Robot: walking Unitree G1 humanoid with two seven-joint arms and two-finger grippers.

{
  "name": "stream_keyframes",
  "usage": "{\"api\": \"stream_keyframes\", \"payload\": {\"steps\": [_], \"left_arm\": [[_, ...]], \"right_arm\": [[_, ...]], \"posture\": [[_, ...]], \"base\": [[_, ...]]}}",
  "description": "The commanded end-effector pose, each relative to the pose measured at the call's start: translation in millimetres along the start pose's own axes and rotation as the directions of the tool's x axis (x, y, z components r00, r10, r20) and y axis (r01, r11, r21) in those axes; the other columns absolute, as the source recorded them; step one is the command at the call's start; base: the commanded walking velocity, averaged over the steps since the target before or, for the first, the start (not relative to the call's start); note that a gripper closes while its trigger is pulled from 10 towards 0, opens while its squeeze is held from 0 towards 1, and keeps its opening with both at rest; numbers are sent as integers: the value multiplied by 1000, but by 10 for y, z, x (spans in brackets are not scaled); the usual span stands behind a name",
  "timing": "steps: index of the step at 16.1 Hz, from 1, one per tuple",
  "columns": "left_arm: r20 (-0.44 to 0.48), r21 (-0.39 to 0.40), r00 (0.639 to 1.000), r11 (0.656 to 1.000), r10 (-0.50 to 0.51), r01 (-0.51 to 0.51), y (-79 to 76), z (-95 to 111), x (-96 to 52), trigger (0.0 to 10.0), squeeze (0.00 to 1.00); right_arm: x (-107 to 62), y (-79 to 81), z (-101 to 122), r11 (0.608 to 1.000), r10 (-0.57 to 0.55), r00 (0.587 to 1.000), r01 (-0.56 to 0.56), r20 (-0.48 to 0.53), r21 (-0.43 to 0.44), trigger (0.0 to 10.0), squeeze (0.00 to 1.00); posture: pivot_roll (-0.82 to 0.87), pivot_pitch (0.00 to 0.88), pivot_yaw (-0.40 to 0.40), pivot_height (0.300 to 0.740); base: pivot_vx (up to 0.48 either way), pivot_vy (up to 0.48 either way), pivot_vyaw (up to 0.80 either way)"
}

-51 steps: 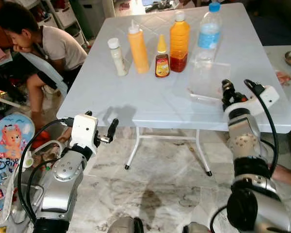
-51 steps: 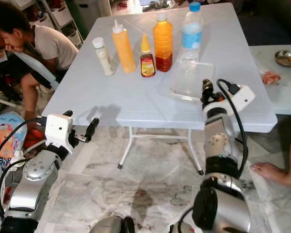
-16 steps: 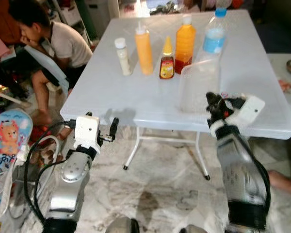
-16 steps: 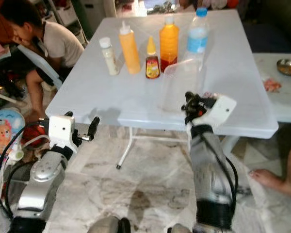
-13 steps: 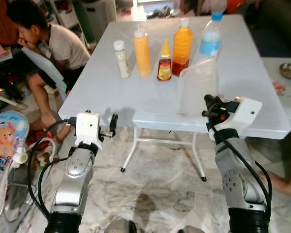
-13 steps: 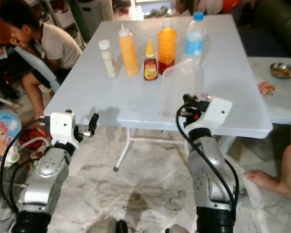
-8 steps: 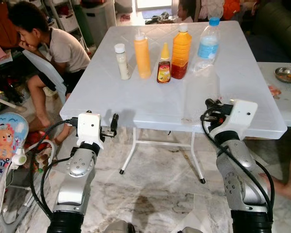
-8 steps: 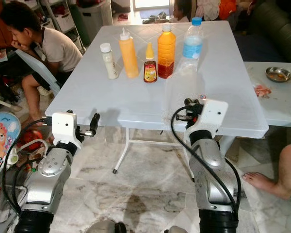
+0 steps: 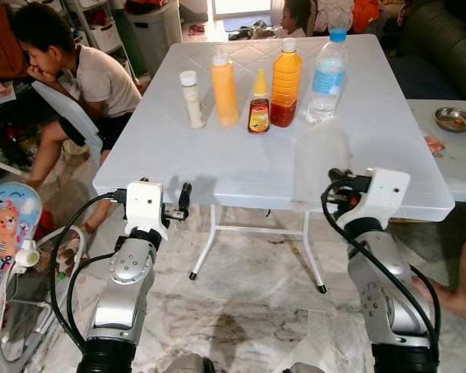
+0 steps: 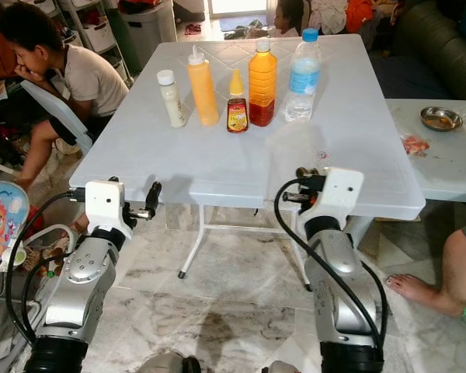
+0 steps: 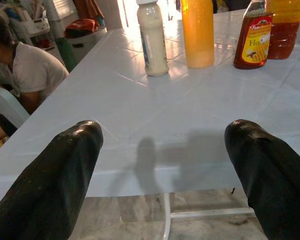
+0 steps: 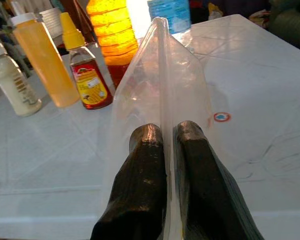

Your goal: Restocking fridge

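Note:
On the white table (image 9: 217, 159) stand a small white bottle (image 9: 192, 99), an orange squeeze bottle (image 9: 224, 89), a honey bottle (image 9: 258, 105), an orange juice bottle (image 9: 286, 74) and a water bottle (image 9: 326, 70). My right gripper (image 12: 169, 131) is shut on the rim of a clear plastic tray (image 12: 160, 75). It holds the tray upright on edge over the table's front edge (image 9: 322, 159). My left gripper (image 11: 164, 131) is open and empty, just in front of the table's near left edge (image 9: 182, 200).
A person (image 9: 85, 74) sits on a chair at the table's left side. A second white table (image 9: 450, 144) with a metal bowl (image 9: 455, 118) stands to the right, and a person's foot (image 10: 419, 287) rests on the marble floor there. A cartoon-printed baby seat stands at the left.
The clear tray lay flat on the table; my right gripper has tipped it up on edge and drawn it to the front edge. The camera has shifted. The left arm holds still.

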State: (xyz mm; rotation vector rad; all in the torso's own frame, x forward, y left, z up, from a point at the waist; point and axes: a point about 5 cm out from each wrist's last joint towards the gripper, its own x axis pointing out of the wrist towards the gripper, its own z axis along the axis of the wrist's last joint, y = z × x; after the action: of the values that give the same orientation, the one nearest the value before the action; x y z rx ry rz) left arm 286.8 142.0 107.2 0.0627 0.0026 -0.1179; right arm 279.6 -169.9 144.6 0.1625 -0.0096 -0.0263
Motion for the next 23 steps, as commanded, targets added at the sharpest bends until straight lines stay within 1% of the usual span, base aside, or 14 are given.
{"api": "stream_keyframes", "payload": {"steps": [1,2,3,5,6,9,11,13,14,16,18,20,21,23], "left_arm": [[-11,9,1000,1000,14,-14,32,-32,-24,10000,0],[-11,9,1000,1000,14,-14,34,-32,-24,10000,0],[-11,10,1000,1000,14,-13,39,-32,-25,10000,0],[-13,14,1000,1000,17,-17,80,-34,-47,10000,0],[-13,16,1000,1000,22,-21,111,-30,-73,10000,0],[-12,16,999,999,30,-30,131,-22,-91,10000,0],[-12,15,999,999,30,-30,118,-26,-93,10000,0],[-10,14,999,999,30,-30,112,-20,-92,10000,0],[-10,15,999,999,32,-32,117,-21,-92,10000,0],[-13,19,999,999,31,-31,112,-35,-108,10000,0],[-18,14,999,999,46,-46,119,-44,-106,10000,0],[-26,4,997,998,67,-67,138,-48,-91,10000,0],[-39,-9,995,996,89,-90,157,-56,-92,10000,0],[-114,-95,992,993,54,-65,131,-104,-109,10000,0]], "right_arm": [[6,-16,-28,1000,-7,1000,7,-17,-9,10000,0],[2,-41,-37,998,-32,999,31,-23,-59,10000,0],[-13,-39,-42,998,-13,1000,13,-5,-60,10000,0],[-78,-100,-53,989,-23,1000,25,17,-143,10000,0],[-120,-124,-82,995,-17,1000,15,-10,-100,10000,0],[-133,-119,-75,995,-7,1000,7,4,-99,10000,0],[-94,-59,-58,991,13,1000,-11,20,-134,10000,0],[-51,-16,-43,990,26,999,-23,21,-142,10000,0],[-16,20,-35,991,35,999,-32,22,-133,10000,0],[37,65,-3,987,64,997,-58,34,-151,10000,0],[71,83,38,984,79,996,-70,48,-167,10000,0],[83,90,36,985,78,996,-70,45,-156,10000,0],[76,106,25,985,83,996,-75,44,-158,10000,0],[67,125,14,984,96,995,-89,41,-152,10000,0]], "posture": [[-79,26,74,740],[-79,25,74,740],[-79,24,74,740],[-85,21,74,740],[-87,20,74,740],[-84,17,70,740],[-78,12,65,740],[-75,10,62,740],[-74,9,60,740],[-74,5,59,740],[-72,2,57,740],[-69,14,57,740],[-68,10,56,740],[-66,11,57,740]], "base": [[-266,0,0],[-266,0,0],[-266,0,0],[-270,0,0],[-274,0,0],[-271,0,0],[-270,0,0],[-268,0,0],[0,0,0],[0,0,0],[0,0,800],[0,0,800],[0,0,800],[0,0,800]]}}
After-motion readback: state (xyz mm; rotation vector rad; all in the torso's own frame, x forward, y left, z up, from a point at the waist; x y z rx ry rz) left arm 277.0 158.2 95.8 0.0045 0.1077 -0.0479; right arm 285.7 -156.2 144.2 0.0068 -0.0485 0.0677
